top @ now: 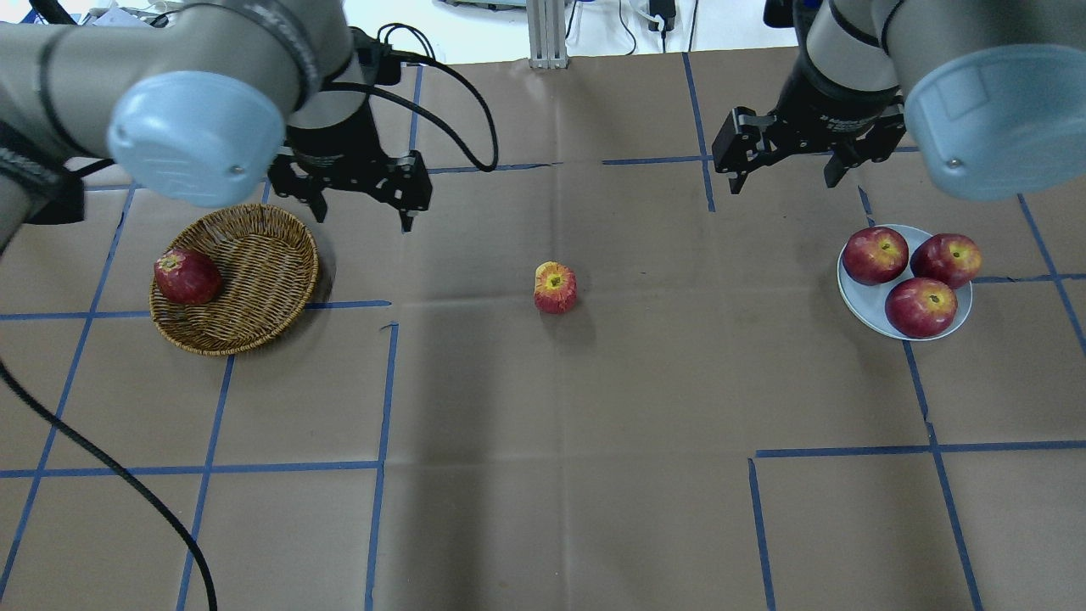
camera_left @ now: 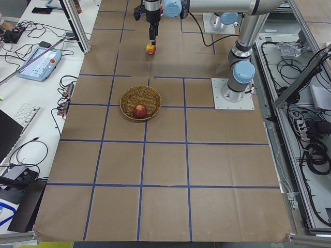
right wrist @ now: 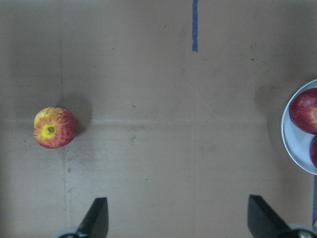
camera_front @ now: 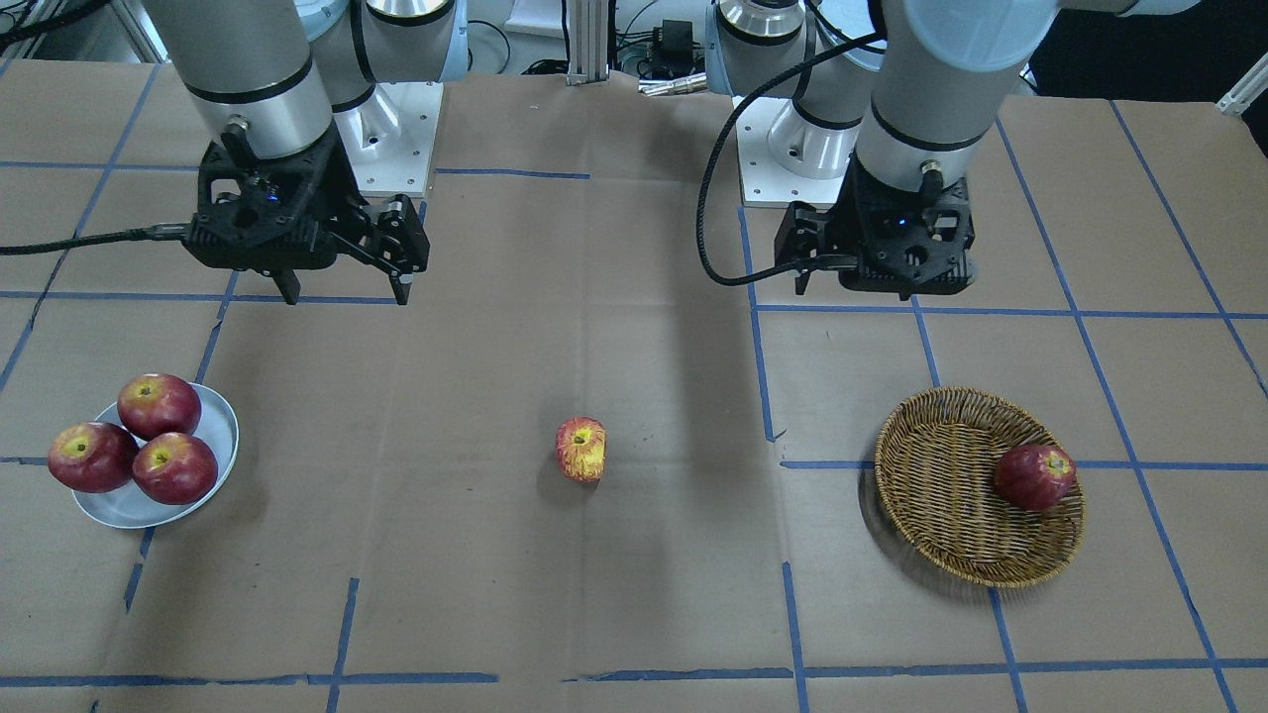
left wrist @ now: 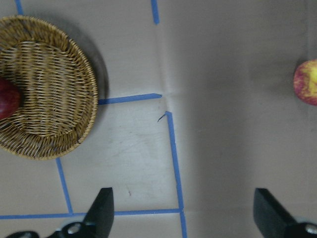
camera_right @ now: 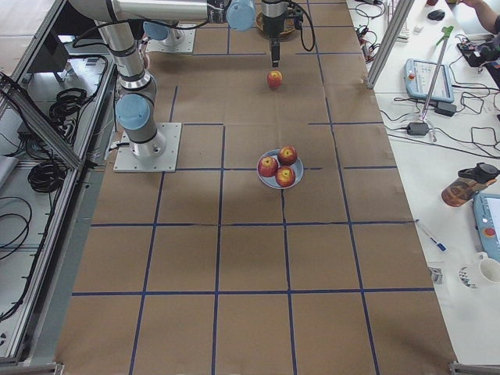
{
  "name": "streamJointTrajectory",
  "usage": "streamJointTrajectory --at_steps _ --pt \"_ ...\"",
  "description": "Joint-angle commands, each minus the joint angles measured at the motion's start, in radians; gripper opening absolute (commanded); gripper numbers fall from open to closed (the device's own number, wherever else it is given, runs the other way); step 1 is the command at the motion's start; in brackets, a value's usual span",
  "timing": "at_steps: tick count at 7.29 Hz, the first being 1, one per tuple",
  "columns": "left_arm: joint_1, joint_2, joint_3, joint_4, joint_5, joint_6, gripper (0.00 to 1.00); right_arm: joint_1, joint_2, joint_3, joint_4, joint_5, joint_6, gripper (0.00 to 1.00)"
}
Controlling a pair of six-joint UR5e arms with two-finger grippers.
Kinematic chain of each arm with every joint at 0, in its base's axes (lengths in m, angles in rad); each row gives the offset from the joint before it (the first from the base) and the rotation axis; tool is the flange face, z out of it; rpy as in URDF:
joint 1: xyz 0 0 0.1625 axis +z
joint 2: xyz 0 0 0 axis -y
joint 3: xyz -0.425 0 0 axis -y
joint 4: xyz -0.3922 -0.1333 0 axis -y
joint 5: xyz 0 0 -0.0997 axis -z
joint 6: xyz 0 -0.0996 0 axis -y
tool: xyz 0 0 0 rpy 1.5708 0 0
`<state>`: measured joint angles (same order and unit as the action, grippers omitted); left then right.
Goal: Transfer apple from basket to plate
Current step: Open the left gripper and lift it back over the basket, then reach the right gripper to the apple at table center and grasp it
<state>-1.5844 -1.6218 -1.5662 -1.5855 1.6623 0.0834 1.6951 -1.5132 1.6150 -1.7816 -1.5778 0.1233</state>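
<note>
The apple (camera_front: 581, 449), light red with yellow streaks, lies on the bare table midway between basket and plate; it also shows in the overhead view (top: 555, 287) and both wrist views (left wrist: 307, 82) (right wrist: 54, 128). The wicker basket (camera_front: 931, 475) (top: 254, 271) holds one dark red apple (camera_front: 1033, 476). The pale blue plate (camera_front: 213, 421) (top: 861, 297) holds three dark red apples. My left gripper (top: 363, 216) (left wrist: 183, 213) hangs open and empty beside the basket, on its robot side. My right gripper (top: 785, 180) (right wrist: 179, 218) hangs open and empty on the robot side of the plate.
The table is covered in brown paper with blue tape grid lines. The arm bases (camera_front: 396, 129) stand at the robot's edge. The three dark apples (top: 920, 305) fill most of the plate. Operator desks with cables and devices run along the table edge opposite the robot in the side views.
</note>
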Motion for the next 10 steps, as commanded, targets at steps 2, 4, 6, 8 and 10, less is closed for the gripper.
streamJointTrajectory --at_steps 2,4,6,8,10 --pt "0.041 0.031 -0.018 -0.028 -0.033 0.007 0.99 0.193 0.198 -0.105 -0.100 -0.011 0.252 1.00" --pt "0.041 0.033 -0.020 -0.030 -0.036 0.004 0.99 0.254 0.309 -0.113 -0.172 -0.013 0.323 1.00" --pt "0.040 0.033 -0.021 -0.030 -0.038 0.004 0.99 0.282 0.355 -0.092 -0.220 -0.011 0.357 1.00" --pt "0.038 0.033 -0.018 -0.028 -0.039 0.018 0.99 0.285 0.415 0.001 -0.405 -0.039 0.351 1.00" --pt "0.041 0.034 -0.018 -0.027 -0.038 0.022 0.99 0.284 0.455 0.106 -0.591 -0.064 0.345 1.00"
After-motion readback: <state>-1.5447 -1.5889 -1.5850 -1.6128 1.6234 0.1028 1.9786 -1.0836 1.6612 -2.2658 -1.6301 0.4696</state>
